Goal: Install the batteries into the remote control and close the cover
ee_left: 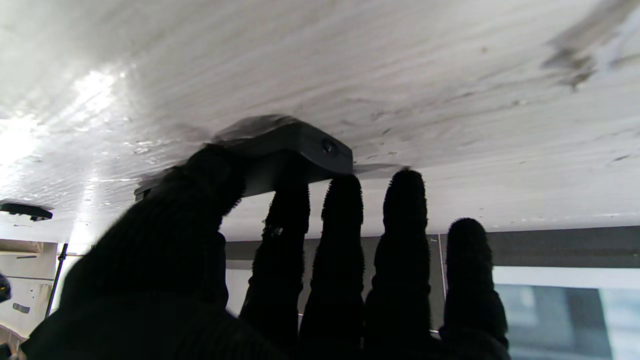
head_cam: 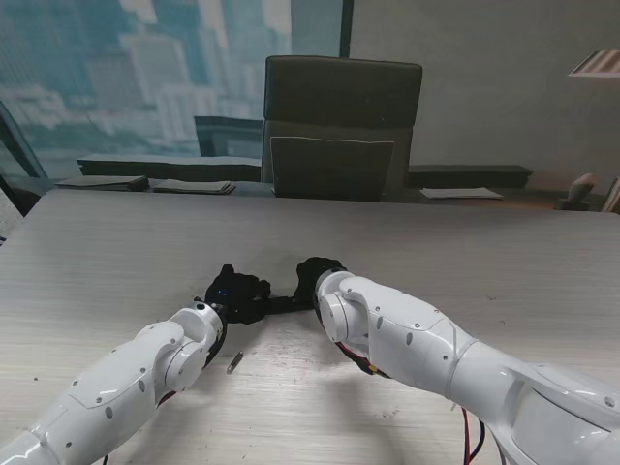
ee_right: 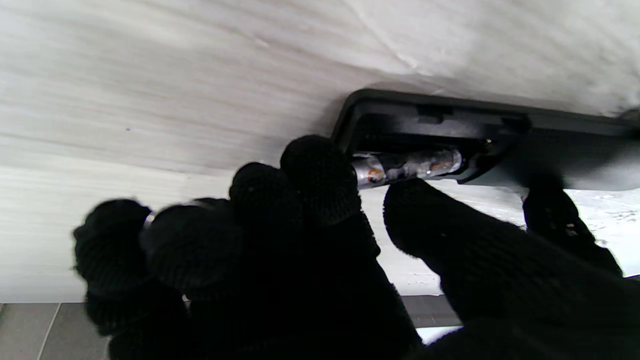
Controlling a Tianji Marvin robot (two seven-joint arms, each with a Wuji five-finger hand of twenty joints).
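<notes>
The remote control [ee_right: 450, 130] lies on the pale wood-grain surface [head_cam: 436, 242] between both hands, compartment uncovered. The right hand [ee_right: 350, 210] pinches a battery [ee_right: 405, 167] at the bay; it should press it flat, contacts aligned. The left hand [ee_left: 280, 240] steadies the remote's other end, fingers over it. A second battery [head_cam: 234, 363] lies nearer to me. An office chair [head_cam: 339, 126] and windows stand beyond.

Pale wood-grain table [head_cam: 484, 252]. Dark office chair [head_cam: 341, 126] at its far edge. Window [head_cam: 145, 68] beyond, left, showing city buildings. Grey wall [head_cam: 484, 87] right. Papers [head_cam: 462, 193] on far desk.
</notes>
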